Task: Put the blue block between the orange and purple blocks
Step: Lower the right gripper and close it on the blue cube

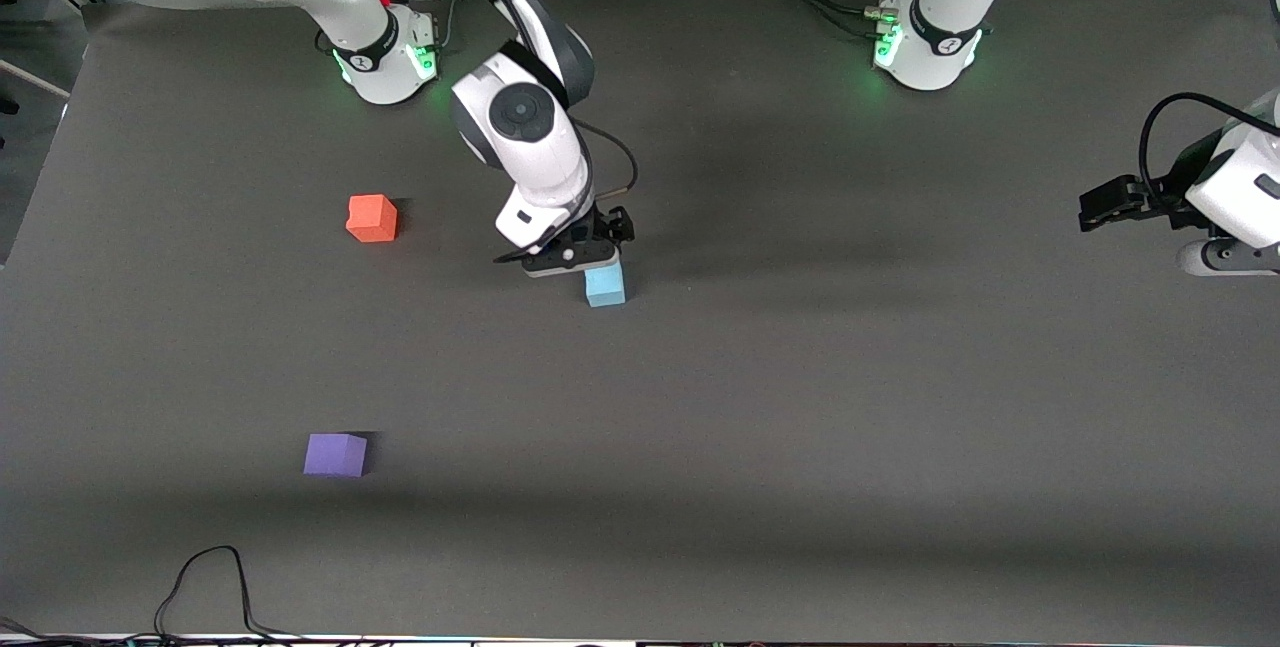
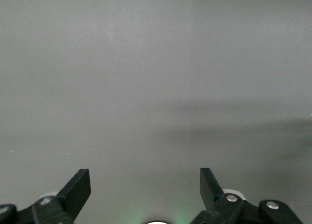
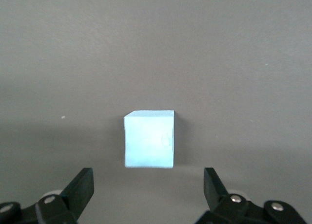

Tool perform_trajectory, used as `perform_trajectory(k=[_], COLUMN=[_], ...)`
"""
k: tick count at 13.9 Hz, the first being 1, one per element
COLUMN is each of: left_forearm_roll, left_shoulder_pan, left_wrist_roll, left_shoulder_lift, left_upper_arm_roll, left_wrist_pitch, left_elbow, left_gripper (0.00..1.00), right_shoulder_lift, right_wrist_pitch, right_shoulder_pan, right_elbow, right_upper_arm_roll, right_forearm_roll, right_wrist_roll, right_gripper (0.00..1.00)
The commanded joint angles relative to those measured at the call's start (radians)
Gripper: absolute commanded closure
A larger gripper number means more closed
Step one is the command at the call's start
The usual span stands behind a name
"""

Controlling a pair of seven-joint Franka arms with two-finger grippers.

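The blue block (image 1: 605,285) sits on the dark mat near the table's middle. My right gripper (image 1: 600,249) hangs just above it, open and empty. In the right wrist view the blue block (image 3: 149,139) lies just ahead of the open right gripper (image 3: 148,185), not between the fingers. The orange block (image 1: 372,218) sits toward the right arm's end. The purple block (image 1: 335,454) lies nearer the front camera than the orange one. My left gripper (image 1: 1095,207) waits open at the left arm's end; the left wrist view shows the left gripper (image 2: 145,185) over bare mat.
The two arm bases (image 1: 385,57) (image 1: 930,47) stand along the table's back edge. A black cable (image 1: 210,582) loops at the front edge, nearer the camera than the purple block.
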Motion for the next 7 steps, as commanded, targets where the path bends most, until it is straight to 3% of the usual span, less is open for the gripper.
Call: perform_trajectory(k=[1,7], left_forearm_roll=[-0.006,-0.007], left_shoulder_pan=[-0.01,-0.011], left_wrist_roll=[0.02,0.042], left_shoulder_lift=[-0.027,-0.029], left_upper_arm_roll=[0.017,0.014], left_wrist_pitch=[0.009,0.008], left_elbow=[-0.023,-0.02], left_gripper=[0.0,0.0], right_shoulder_lift=[0.066,0.164], right_wrist_pitch=[0.088,0.208], right_shoulder_pan=[0.022,0.039], right_elbow=[0.0,0.002], right_upper_arm_roll=[-0.016,-0.016], right_forearm_roll=[-0.011,-0.004], right_wrist_roll=[0.005,0.047], right_gripper=[0.0,0.0])
